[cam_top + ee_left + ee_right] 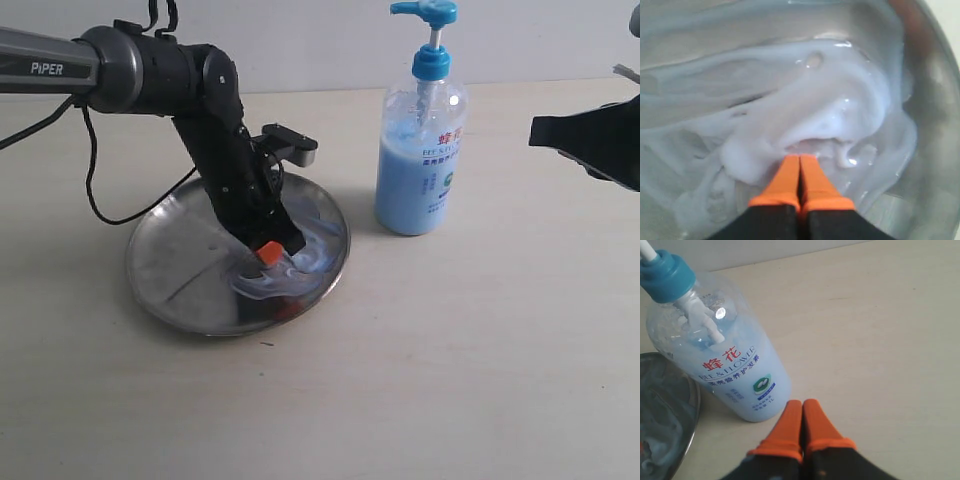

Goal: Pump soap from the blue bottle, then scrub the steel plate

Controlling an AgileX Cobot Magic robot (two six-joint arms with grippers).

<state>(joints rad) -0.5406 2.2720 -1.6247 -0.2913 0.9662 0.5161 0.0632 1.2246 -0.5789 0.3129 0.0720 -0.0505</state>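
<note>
The steel plate lies on the table at the left. Pale blue soap is smeared over its right side; in the left wrist view the soap fills most of the picture in thick creamy streaks. My left gripper is shut with nothing between its orange fingers, and its tips press into the soap. The blue bottle stands upright just right of the plate. My right gripper is shut and empty, hovering beside the blue bottle, a short way off its base.
The right arm's dark body shows at the right edge of the exterior view. A black cable loops from the left arm down and back up to its gripper. The plate's rim shows in the right wrist view.
</note>
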